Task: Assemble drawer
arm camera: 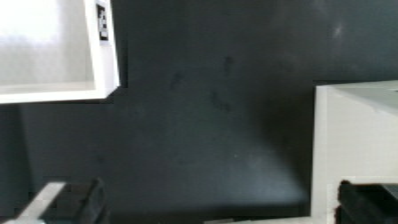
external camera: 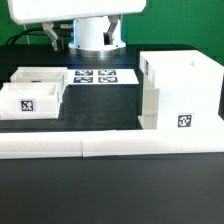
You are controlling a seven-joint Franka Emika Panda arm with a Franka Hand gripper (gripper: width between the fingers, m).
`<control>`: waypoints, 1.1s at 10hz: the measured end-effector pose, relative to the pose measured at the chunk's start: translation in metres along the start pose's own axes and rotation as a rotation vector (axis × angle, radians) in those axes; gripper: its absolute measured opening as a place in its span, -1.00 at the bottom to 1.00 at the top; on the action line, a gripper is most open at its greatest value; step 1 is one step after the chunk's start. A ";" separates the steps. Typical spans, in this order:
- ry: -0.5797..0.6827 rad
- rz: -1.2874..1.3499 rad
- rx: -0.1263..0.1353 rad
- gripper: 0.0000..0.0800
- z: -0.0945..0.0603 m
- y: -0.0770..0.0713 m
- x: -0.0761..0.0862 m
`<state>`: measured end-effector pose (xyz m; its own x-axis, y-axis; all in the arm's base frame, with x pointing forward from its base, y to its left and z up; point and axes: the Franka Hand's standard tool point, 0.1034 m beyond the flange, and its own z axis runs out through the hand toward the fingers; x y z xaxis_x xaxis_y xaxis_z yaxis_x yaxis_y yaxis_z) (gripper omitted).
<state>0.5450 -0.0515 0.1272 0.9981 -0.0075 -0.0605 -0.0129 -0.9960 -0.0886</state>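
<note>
Jaws are standing wide apart, holding nothing, hanging over the bare black surface [arm camera: 214,120]. The large boxy white plastic housing [external camera: 185,90] is sitting off one jaw's side. A smaller white plastic open tray [arm camera: 54,50] is lying off the opposite side. Both are clear of the jaws.

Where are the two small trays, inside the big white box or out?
Out. The front tray and rear tray sit at the exterior view's left, apart from the housing.
</note>
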 end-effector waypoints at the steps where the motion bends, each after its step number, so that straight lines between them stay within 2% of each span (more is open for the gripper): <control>1: 0.024 0.013 -0.008 0.62 0.008 0.005 -0.009; 3: 0.037 0.028 -0.032 0.62 0.034 0.017 -0.039; 6: 0.076 0.025 -0.077 0.62 0.063 0.031 -0.052; 7: 0.081 0.017 -0.086 0.62 0.069 0.034 -0.053; 11: 0.079 -0.010 -0.086 0.62 0.067 0.037 -0.052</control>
<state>0.4884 -0.0815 0.0601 0.9998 -0.0010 0.0187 -0.0009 -1.0000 -0.0030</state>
